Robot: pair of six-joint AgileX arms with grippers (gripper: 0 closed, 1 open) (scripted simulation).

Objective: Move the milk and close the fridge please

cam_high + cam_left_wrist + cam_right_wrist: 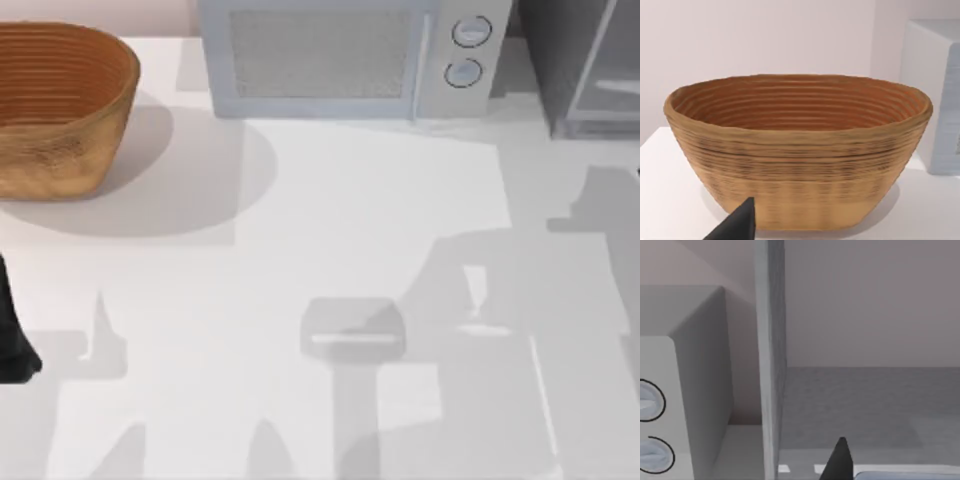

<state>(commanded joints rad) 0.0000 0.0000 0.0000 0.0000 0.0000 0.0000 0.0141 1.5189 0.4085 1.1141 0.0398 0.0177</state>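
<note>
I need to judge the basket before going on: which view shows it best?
The left wrist view: the basket stands whole, side-on, with its rim and ribbed inside open to view. The top view has it at the table's far left, cut off by the picture's edge. The right wrist view faces the microwave and fridge instead.

Woven basket (55,105) at table's (330,230) far left — microwave (340,55) beside it, seemingly shut.

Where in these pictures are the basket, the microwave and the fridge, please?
basket (800,150): left wrist view, front of its woven wall.
microwave (320,55): top view, its door panel.
fridge (585,60): top view, its grey side wall.
</note>
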